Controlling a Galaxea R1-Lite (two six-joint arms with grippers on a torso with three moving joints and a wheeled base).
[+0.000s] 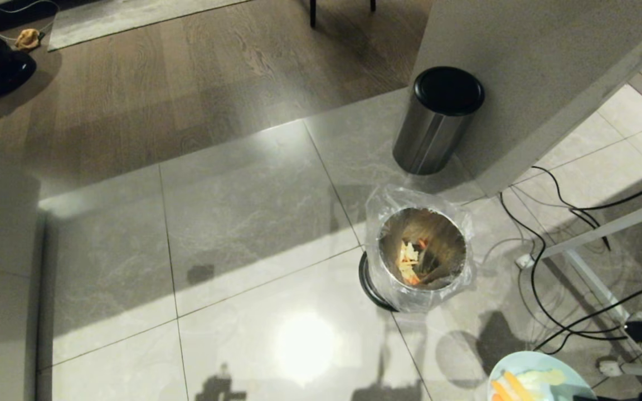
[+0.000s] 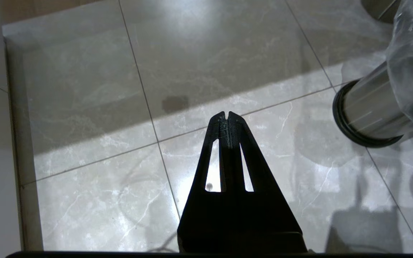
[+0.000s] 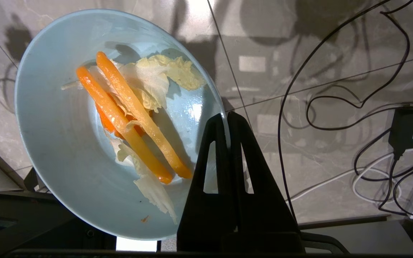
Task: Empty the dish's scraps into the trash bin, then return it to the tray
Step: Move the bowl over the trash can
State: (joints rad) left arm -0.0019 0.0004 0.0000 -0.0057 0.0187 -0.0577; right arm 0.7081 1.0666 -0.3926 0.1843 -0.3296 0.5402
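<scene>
While holding scraps [image 3: 134,114], dish [image 3: 66,150] rim between right gripper [image 3: 227,116] fingers' closed tips.

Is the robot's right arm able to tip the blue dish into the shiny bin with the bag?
Probably yes: the right gripper pinches the dish rim, and the trash bin stands open, uncovered.

right gripper [image 3: 227,116] pinched shut on dish [image 3: 59,150] rim, held over floor, left gripper [image 2: 227,115] closed, empty, pointing at floor
</scene>
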